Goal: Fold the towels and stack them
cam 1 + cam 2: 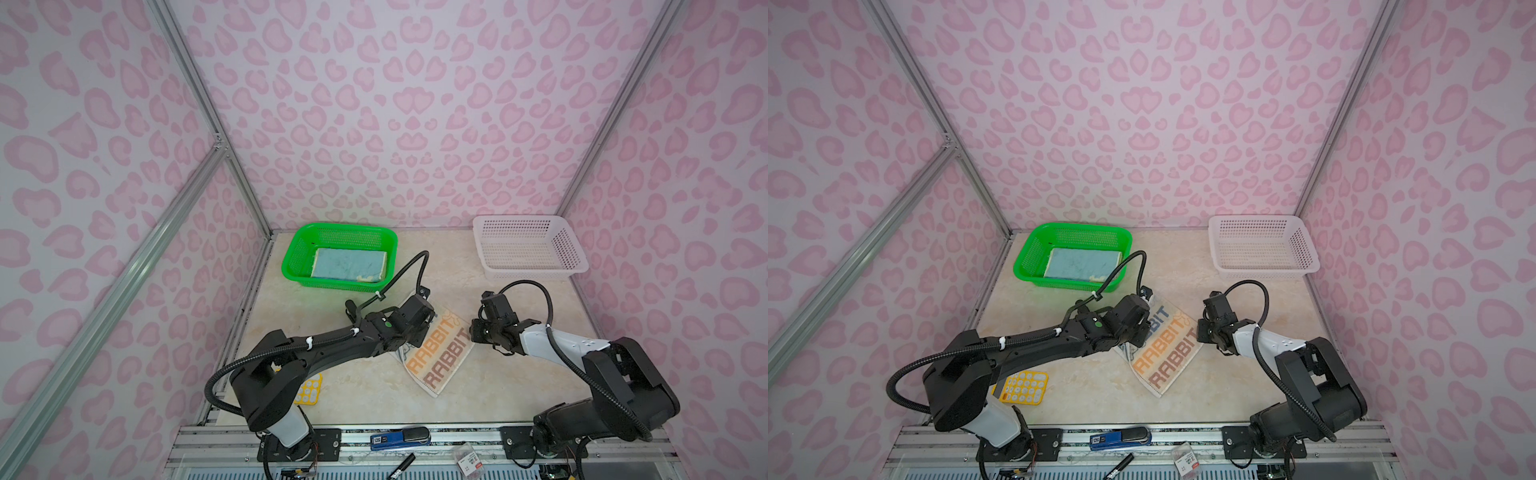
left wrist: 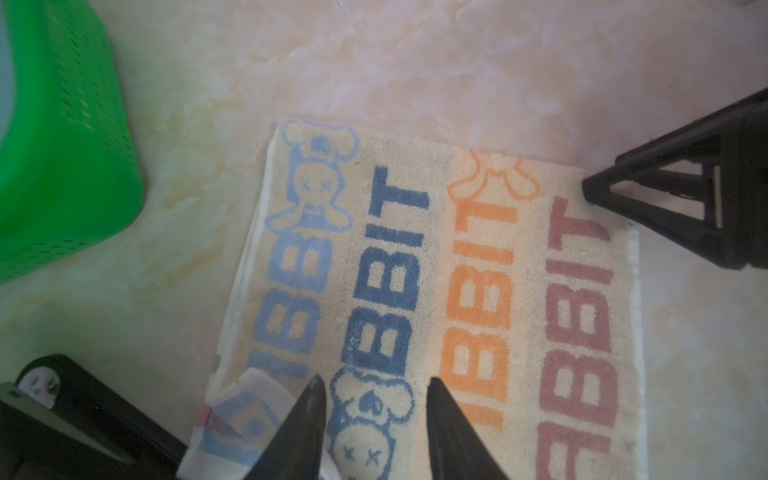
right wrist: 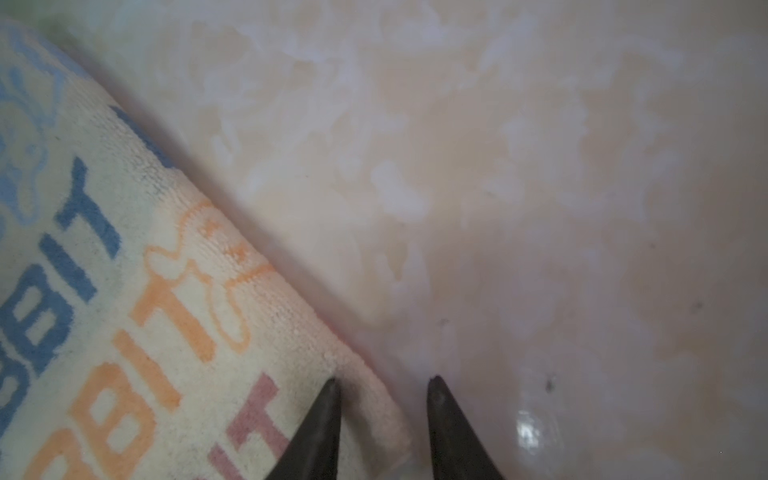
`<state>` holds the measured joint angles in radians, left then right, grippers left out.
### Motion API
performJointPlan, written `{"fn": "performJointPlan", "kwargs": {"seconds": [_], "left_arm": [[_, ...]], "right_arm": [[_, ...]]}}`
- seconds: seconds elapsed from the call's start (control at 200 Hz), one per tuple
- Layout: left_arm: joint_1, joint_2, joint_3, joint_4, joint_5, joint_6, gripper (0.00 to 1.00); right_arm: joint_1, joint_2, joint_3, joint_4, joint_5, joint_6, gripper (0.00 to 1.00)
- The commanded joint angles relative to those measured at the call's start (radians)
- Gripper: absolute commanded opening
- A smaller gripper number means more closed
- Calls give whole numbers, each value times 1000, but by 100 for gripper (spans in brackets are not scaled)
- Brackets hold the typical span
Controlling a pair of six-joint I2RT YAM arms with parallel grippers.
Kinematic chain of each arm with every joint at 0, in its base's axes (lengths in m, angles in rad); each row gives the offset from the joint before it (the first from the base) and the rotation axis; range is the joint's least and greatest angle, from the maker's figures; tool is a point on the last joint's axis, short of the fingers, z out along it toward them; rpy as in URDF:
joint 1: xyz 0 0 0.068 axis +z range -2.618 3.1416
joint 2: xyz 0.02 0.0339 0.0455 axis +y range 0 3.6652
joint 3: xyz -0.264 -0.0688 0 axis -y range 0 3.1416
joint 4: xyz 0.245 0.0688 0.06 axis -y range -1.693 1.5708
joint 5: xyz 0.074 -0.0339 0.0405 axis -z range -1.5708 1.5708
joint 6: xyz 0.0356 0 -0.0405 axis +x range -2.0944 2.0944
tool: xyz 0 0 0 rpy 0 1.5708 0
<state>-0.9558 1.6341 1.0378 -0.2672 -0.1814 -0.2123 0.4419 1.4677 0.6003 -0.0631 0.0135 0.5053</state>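
**Top views.** A cream towel [image 1: 440,357] printed with rows of the word RABBIT lies flat and askew near the middle of the marbled table [image 1: 316,307], well apart from both baskets. A green basket [image 1: 297,253] stands at the back left and holds a light blue towel [image 1: 347,264], folded flat with a cream edge. A white basket [image 1: 536,272] stands at the back right. The left arm [image 1: 328,347] extends over the far left part of the cream towel and hides it. The right arm [image 1: 557,338] ends just beside the towel's right edge. A yellow calculator [image 1: 1023,386] lies by the base of the left arm. **Left wrist view.** The left gripper [image 2: 374,384] is spread above the cream towel, with its two dark tips on either side of a blue rabbit face in the print and nothing pinched between them. The tips are clear of the cloth. Four rows of lettering show: light blue, dark blue, orange and dull red. A turned-up corner [image 2: 249,403] of the cloth lies beside one tip, and the green basket's wall stands near. The right gripper [image 2: 588,189] meets the towel's corner by the dull red row. **Right wrist view.** The right gripper's jaws stand apart, astride the towel's thick, rounded edge. One of the fingertips [image 3: 328,395] is over cloth and its partner is over bare table.
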Motion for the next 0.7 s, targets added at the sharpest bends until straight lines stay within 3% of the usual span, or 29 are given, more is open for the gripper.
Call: {"fn": "performJointPlan", "kwargs": {"seconds": [0.0,0.235,0.265,0.435,0.695], "left_arm": [[-1,42,25,-48,8,-51,41],[-1,49,-11,-162,-153,-126,37],[-1,46,-16,-170,-170,-134,32],[-1,62,-29,-199,-196,-171,29],[0,92,-24,-311,-262,-208,20]], "right_arm": [[0,20,-10,-41,-40,11,31],[-4,21,4,-40,-33,-5,13],[-5,25,6,-36,-37,-7,10],[-8,48,24,-34,-53,-16,1],[-19,37,41,-58,-42,-35,0]]}}
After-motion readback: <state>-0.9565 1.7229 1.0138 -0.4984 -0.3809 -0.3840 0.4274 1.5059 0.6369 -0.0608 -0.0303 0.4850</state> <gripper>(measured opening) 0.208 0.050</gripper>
